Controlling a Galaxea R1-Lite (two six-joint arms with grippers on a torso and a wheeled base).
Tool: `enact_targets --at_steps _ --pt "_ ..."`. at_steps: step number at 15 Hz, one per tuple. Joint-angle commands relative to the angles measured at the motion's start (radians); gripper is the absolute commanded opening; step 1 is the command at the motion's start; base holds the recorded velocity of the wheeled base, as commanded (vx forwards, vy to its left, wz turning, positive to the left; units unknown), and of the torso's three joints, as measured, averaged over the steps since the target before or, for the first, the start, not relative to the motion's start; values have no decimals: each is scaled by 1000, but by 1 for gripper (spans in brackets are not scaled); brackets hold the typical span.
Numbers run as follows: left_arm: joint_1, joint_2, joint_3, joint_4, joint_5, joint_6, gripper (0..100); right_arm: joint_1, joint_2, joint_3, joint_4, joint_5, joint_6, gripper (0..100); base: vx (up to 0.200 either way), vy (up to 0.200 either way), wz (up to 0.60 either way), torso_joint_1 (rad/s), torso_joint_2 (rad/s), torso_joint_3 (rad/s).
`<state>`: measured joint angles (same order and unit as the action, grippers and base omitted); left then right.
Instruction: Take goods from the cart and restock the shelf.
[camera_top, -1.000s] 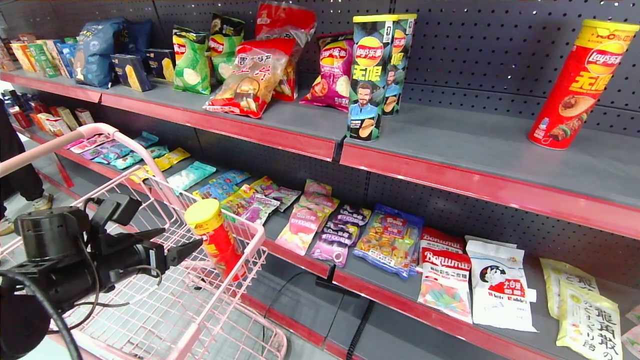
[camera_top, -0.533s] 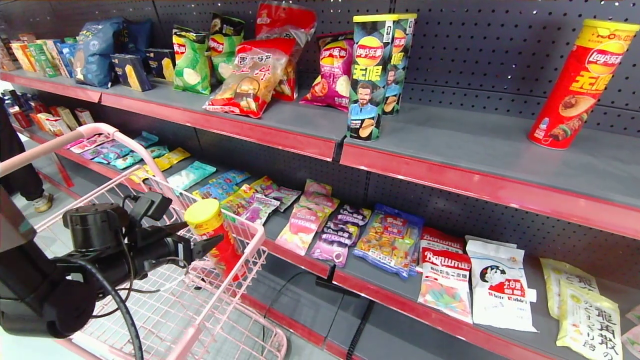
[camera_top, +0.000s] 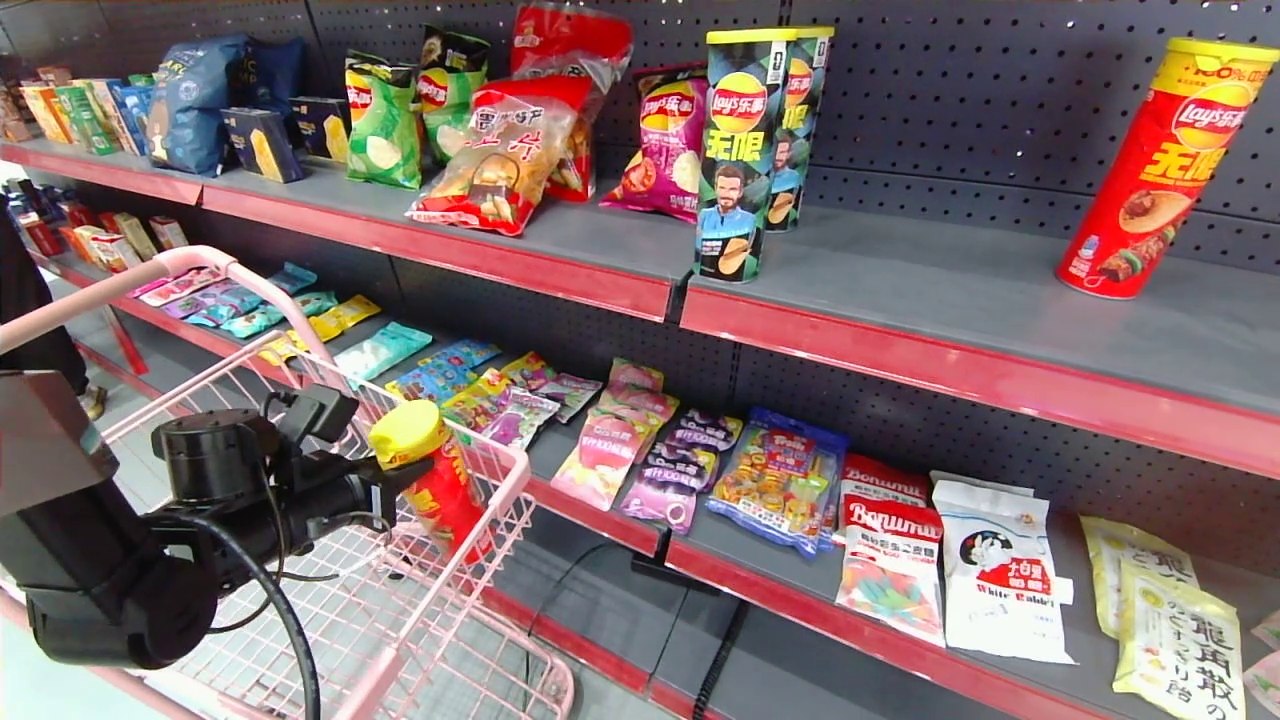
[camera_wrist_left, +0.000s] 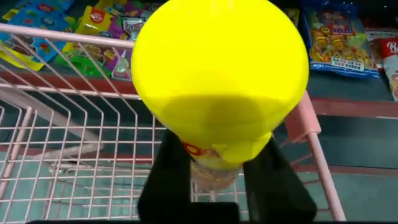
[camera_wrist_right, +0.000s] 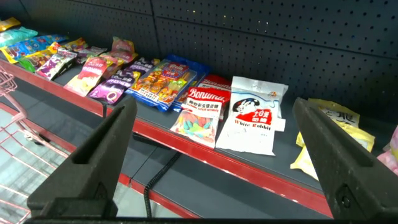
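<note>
Gripping the red chip can (camera_top: 447, 498) just under its yellow lid (camera_top: 405, 433): the left gripper (camera_top: 415, 478) is closing on it from the side, one dark finger (camera_wrist_left: 171, 168) pressing each flank of the can (camera_wrist_left: 214, 165) in the left wrist view. The lid (camera_wrist_left: 217, 68) is sitting directly above the fingers there. The can is standing inside the pink cart (camera_top: 518, 468), at the corner nearest the shelf, and is leaning slightly, its top tipping toward the gripper. Its base is hiding behind the cart's wire wall, so I cannot tell whether it is touching the cart floor.

The right gripper (camera_wrist_right: 214, 109) is hanging with its jaws spread wide and is holding nothing. It is facing the lower shelf (camera_wrist_right: 205, 146), where a white candy bag (camera_wrist_right: 255, 115) is lying beside a red-topped bag (camera_wrist_right: 200, 112) near the shelf's front edge.

On the upper shelf (camera_top: 900, 270), a matching red can (camera_top: 1165, 165) is standing toward the right end, upright and clear of the pegboard. Two dark cans (camera_top: 742, 150) are standing upright near the middle, one behind the other. Chip bags (camera_top: 500, 155) are crowding the left half.
</note>
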<state>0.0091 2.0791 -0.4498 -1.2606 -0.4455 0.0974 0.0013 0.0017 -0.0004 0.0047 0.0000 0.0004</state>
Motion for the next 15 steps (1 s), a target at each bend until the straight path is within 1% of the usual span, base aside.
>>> enact_targets --at_steps 1,3,4,5,6,7,8,9,10,11,12,13,15 --pt "11 -70 16 10 -1 -7 0 0 0 0 0 0 0 100 0 0 0 0 0 0" --pt "41 -156 11 55 -1 -10 0 0 0 0 0 0 0 100 0 0 0 0 0 0" --pt "55 -228 6 119 -1 -16 0 0 0 0 0 0 0 100 0 0 0 0 0 0" --pt "71 -386 -9 294 -1 -56 0 0 0 0 0 0 0 100 0 0 0 0 0 0" --pt "72 -485 -24 403 1 -85 0 0 0 0 0 0 -2 100 0 0 0 0 0 0" --pt "74 -631 -55 564 -1 -116 0 0 0 0 0 0 0 100 0 0 0 0 0 0" --pt "74 -711 -81 656 -1 -122 0 0 0 0 0 0 0 100 0 0 0 0 0 0" --pt "71 -907 -165 906 -9 -127 0 0 0 0 0 0 1 100 0 0 0 0 0 0" --pt "69 -952 -188 969 -12 -127 0 0 0 0 0 0 1 100 0 0 0 0 0 0" --pt "66 -1113 -279 1181 -13 -127 0 0 0 0 0 0 1 100 0 0 0 0 0 0" --pt "66 -1185 -296 1241 -13 -127 0 0 0 -1 0 0 1 100 0 0 0 0 0 0" --pt "68 -1268 -276 1258 -5 -127 0 0 0 0 0 0 1 100 0 0 0 0 0 0" --pt "71 -1423 -165 1259 7 -125 0 0 0 0 0 0 1 100 0 0 0 0 0 0"
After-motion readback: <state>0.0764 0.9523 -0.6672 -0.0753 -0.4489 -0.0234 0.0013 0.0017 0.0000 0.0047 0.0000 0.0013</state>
